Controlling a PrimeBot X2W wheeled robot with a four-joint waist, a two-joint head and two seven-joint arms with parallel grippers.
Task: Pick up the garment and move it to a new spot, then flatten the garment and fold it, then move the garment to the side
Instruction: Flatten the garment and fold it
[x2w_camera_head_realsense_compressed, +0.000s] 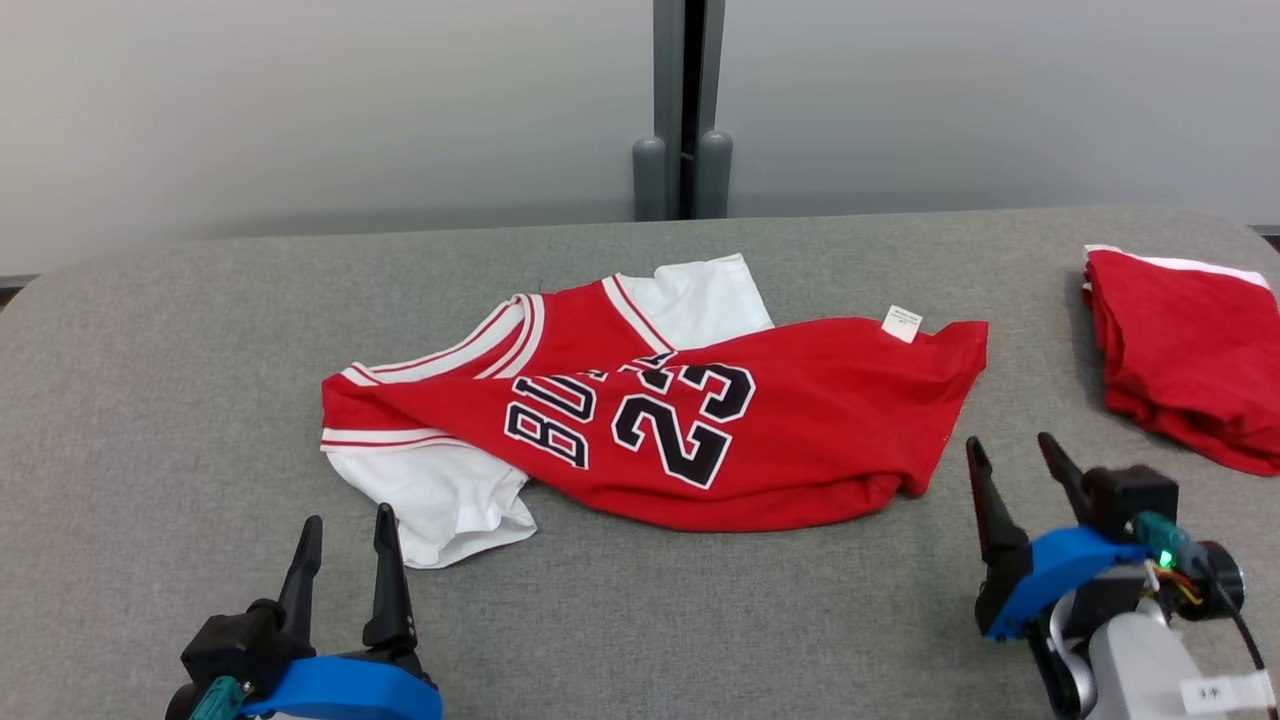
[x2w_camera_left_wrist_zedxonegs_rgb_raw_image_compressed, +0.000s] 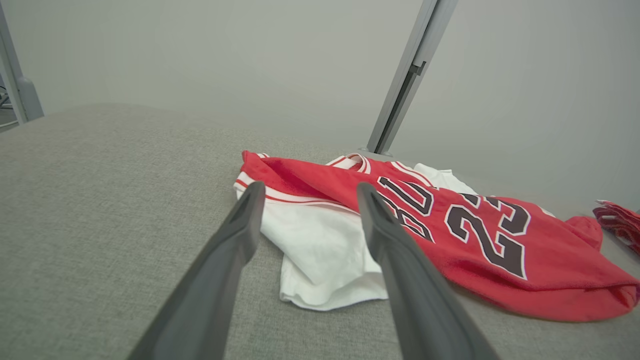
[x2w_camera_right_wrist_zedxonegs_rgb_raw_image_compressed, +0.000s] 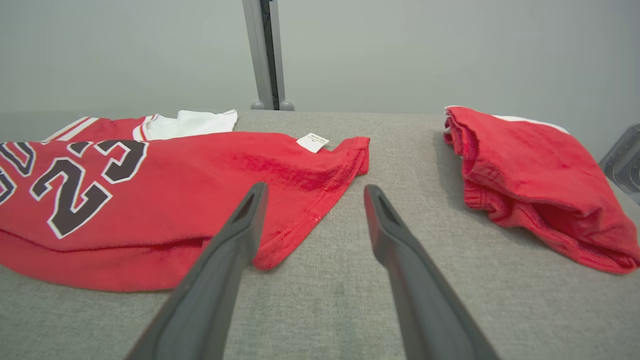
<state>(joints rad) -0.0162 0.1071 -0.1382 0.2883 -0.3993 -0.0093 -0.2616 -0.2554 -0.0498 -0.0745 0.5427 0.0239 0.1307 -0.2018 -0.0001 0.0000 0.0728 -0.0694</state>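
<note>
Garment: a red jersey (x2w_camera_head_realsense_compressed: 700, 430) with white sleeves and a black 23 edged in white. It lies rumpled and partly folded over itself at the centre of the head view, on the grey cloth-covered table (x2w_camera_head_realsense_compressed: 200, 330).
Lie of the garment: the striped collar end points to the left of the frame and the hem to the right. The lower edge is rolled under.
Sleeves: 1 white sleeve (x2w_camera_head_realsense_compressed: 440, 500) sticks out at the garment's lower left. The other white sleeve (x2w_camera_head_realsense_compressed: 700, 295) shows at its upper centre.
Tag: a small white label (x2w_camera_head_realsense_compressed: 902, 323) sits at the garment's upper right corner, by the hem.
Left gripper: the left gripper (x2w_camera_head_realsense_compressed: 350, 515) is at the lower left of the head view with its 2 dark fingers spread and nothing between them. It is just beside the lower white sleeve. In the left wrist view that sleeve shows between the fingers.
Right gripper: the right gripper (x2w_camera_head_realsense_compressed: 1008, 440) is at the lower right of the head view, fingers spread and empty, just right of the hem's lower corner. In the right wrist view 1 finger overlaps that corner, but does not touch it.
Other cloth: a folded red pile (x2w_camera_head_realsense_compressed: 1180, 350) with a white edge lies at the right edge of the frame, well apart from the garment.
Background: a grey post (x2w_camera_head_realsense_compressed: 683, 110) stands at the upper centre against a pale wall.
</note>
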